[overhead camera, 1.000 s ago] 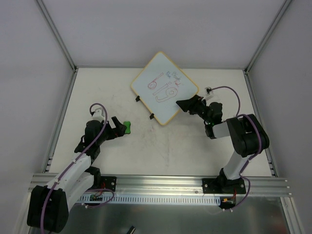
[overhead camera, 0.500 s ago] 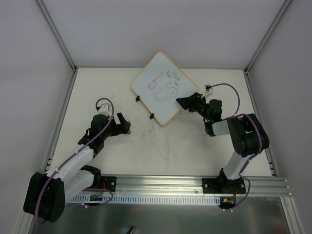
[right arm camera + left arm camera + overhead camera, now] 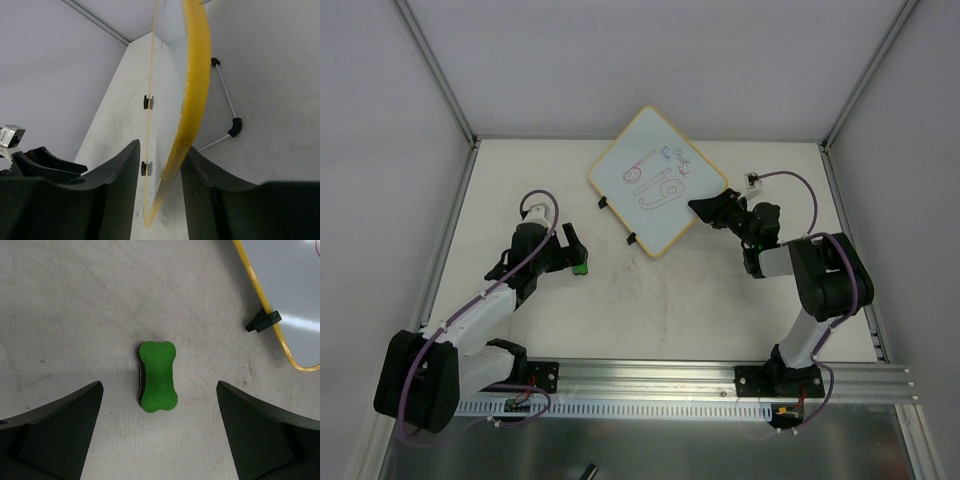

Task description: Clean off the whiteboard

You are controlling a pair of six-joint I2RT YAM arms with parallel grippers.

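**A:** Top view first. What has moved?

**B:** The left gripper (image 3: 572,252) has swung in over the eraser (image 3: 580,268); a second ago it stood beside it. The board (image 3: 620,172) hasn't shifted. It sits at the far middle of the table (image 3: 670,295), turned like a diamond, with its red and blue scribbles (image 3: 660,182) all there. The right gripper (image 3: 698,207) has shifted slightly to the right at the board's lower-right edge.

**A:** Left wrist?

**B:** The fingers (image 3: 55,435) are wide apart. The eraser lies flat on the table midway between them, untouched. A corner of the board and one clip (image 3: 262,321) show at the upper right.

**A:** Right wrist?

**B:** The yellow rim (image 3: 192,90) runs edge-on between the two fingers, which have drawn in close on either side. Whether they truly pinch it I cannot tell. A sliver of gap seems left on the face side.

**A:** And for the job?

**B:** Nothing is wiped yet. I'd judge both arms are setting up: the right to steady the board, the left lined up to drop and close on the eraser. The next move calls for a straight descent and a grip across the eraser's narrow waist. If the board isn't firmly held, it may slide once wiping starts.
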